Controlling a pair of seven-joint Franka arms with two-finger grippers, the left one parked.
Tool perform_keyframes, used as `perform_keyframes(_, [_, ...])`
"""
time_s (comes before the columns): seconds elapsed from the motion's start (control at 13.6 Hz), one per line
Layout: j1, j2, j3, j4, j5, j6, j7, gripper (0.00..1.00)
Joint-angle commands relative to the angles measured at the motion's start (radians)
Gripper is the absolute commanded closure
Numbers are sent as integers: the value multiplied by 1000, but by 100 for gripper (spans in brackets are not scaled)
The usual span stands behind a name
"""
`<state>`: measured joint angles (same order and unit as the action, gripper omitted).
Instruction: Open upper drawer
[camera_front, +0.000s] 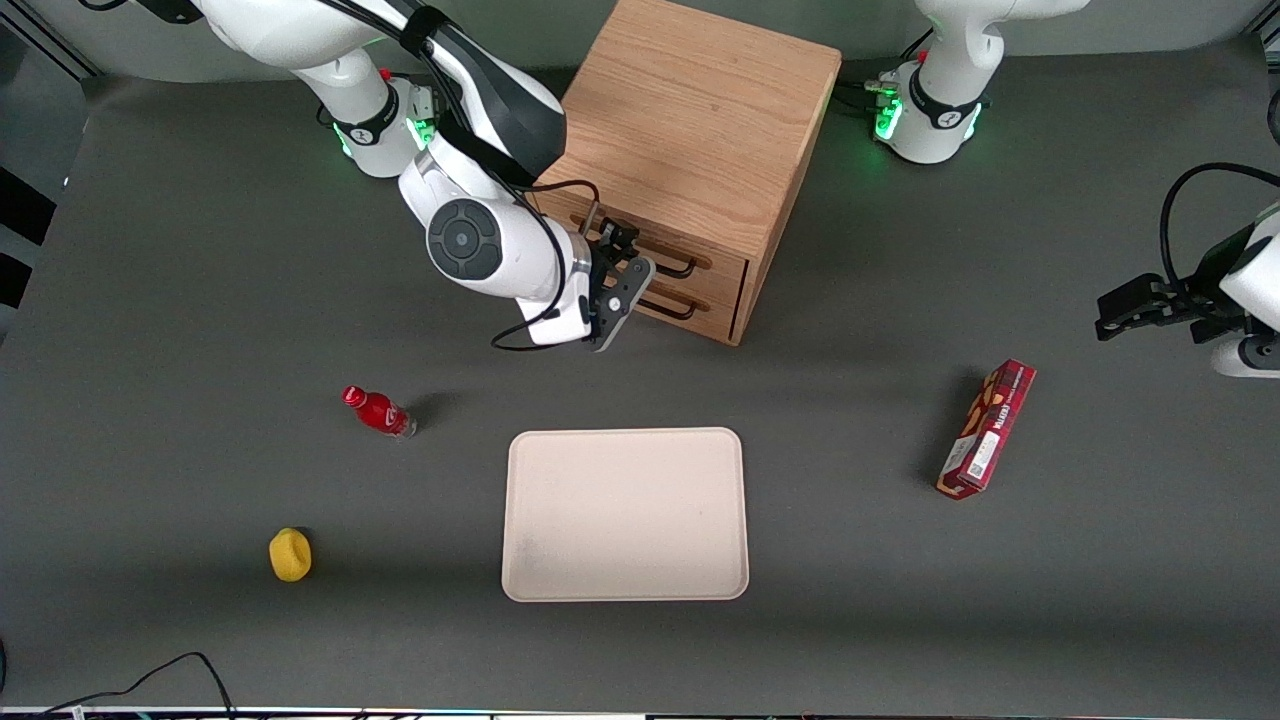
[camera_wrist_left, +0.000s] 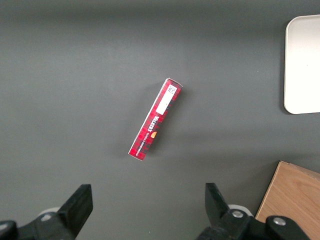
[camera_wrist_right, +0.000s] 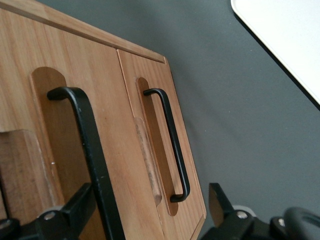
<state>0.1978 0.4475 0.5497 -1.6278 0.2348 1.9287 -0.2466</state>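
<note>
Nearest to the front camera at the working arm's end of the counter (camera_front: 180, 300) lies a small yellow object (camera_front: 290, 555). A red bottle (camera_front: 378, 411) lies on its side, a little farther from the camera. Above the counter, the tool (camera_front: 625, 272) hangs right in front of the wooden cabinet (camera_front: 690, 130), at the height of its two drawer fronts.

The upper drawer (camera_front: 725, 262) sits in the cabinet and looks shut, its front about level with the front of the lower drawer (camera_front: 715, 305). In the right wrist view, the fingers (camera_wrist_right: 75, 212) of the tool (camera_wrist_right: 150, 200) stand wide apart. The black handle (camera_wrist_right: 85, 130) of the upper drawer (camera_wrist_right: 95, 65) runs between them, close to one finger. They do not clamp it, and the tool holds nothing.

A pale tray (camera_front: 625, 440) lies flat on the counter, nearer to the camera than the cabinet. Toward the parked arm's end lies a long red box (camera_front: 987, 430), well apart from the tray.
</note>
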Motion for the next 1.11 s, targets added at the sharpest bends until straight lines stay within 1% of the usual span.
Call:
perform_keyframes(0.0, [-1, -6, 4, -40, -24, 55, -22, 0])
perform_keyframes(0.07, [0, -4, 4, -44, -35, 62, -22, 0])
perform_keyframes(0.3, [-4, -3, 3, -44, -38, 65, -43, 0])
perform_keyframes(0.52, [-9, -1, -11, -43, -38, 65, -91, 0])
perform_keyframes(0.81, [-11, 5, -31, -37, -40, 65, -102, 0])
perform_keyframes(0.96, [-12, 7, -43, -35, -57, 67, -118, 0])
perform_keyframes(1.03, [-15, 5, -54, -35, -55, 65, -143, 0])
